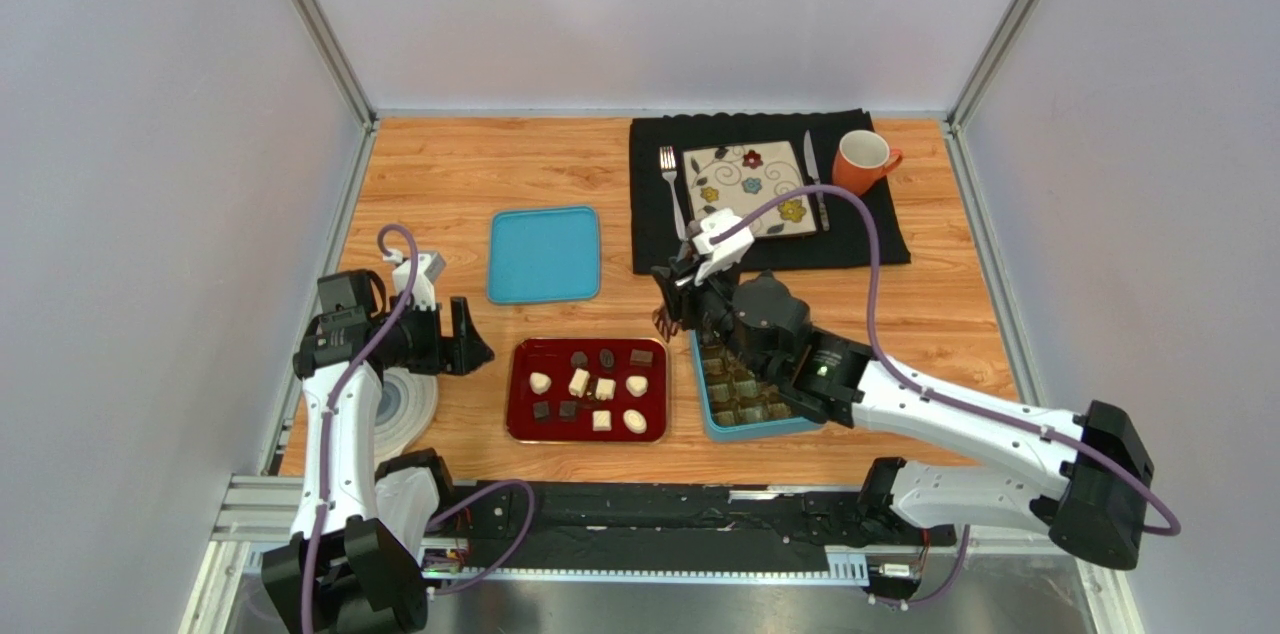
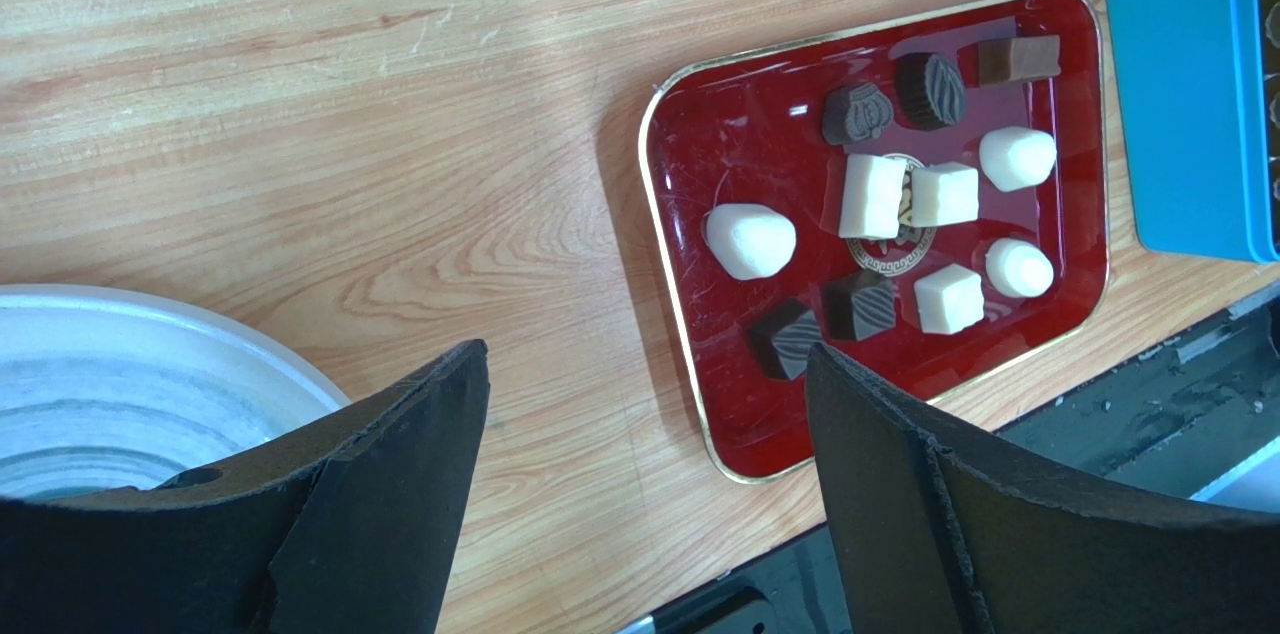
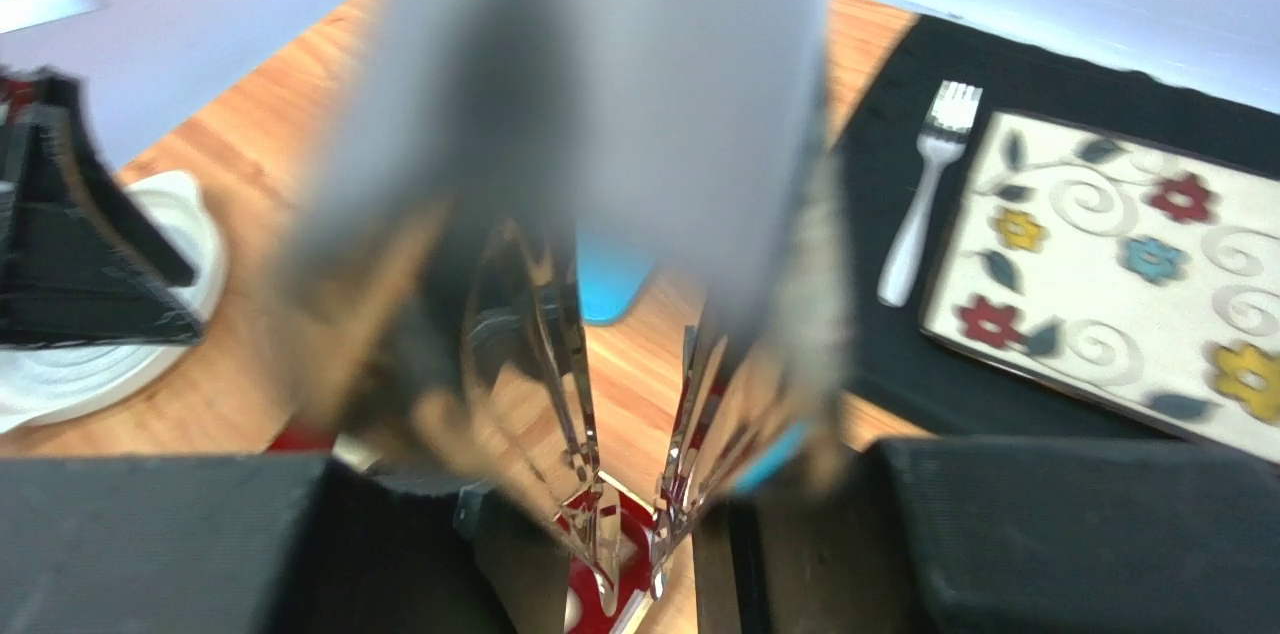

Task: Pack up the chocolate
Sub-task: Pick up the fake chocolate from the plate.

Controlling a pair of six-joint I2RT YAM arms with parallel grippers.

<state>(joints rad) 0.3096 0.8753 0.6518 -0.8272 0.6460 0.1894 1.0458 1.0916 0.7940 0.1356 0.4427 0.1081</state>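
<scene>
Several dark and white chocolates [image 2: 902,199] lie on a red tray [image 2: 684,139], which sits in the middle of the table [image 1: 586,424]. My left gripper [image 2: 646,357] hangs open and empty just left of the tray [image 1: 458,337]. A blue box [image 1: 706,402] with brown compartments stands right of the tray. My right gripper [image 1: 679,301] hovers over the box's far end, by the tray's far right corner. It is shut on shiny metal tongs [image 3: 601,409]. The tong tips stand apart over the tray's corner, and blur hides whether they hold anything.
A blue lid [image 1: 544,255] lies beyond the tray. On a black mat [image 1: 872,237] at the back are a flowered plate [image 1: 751,184], a fork [image 1: 670,184], a knife [image 1: 813,177] and an orange mug [image 1: 863,159]. A white round thing [image 2: 120,379] sits under the left arm.
</scene>
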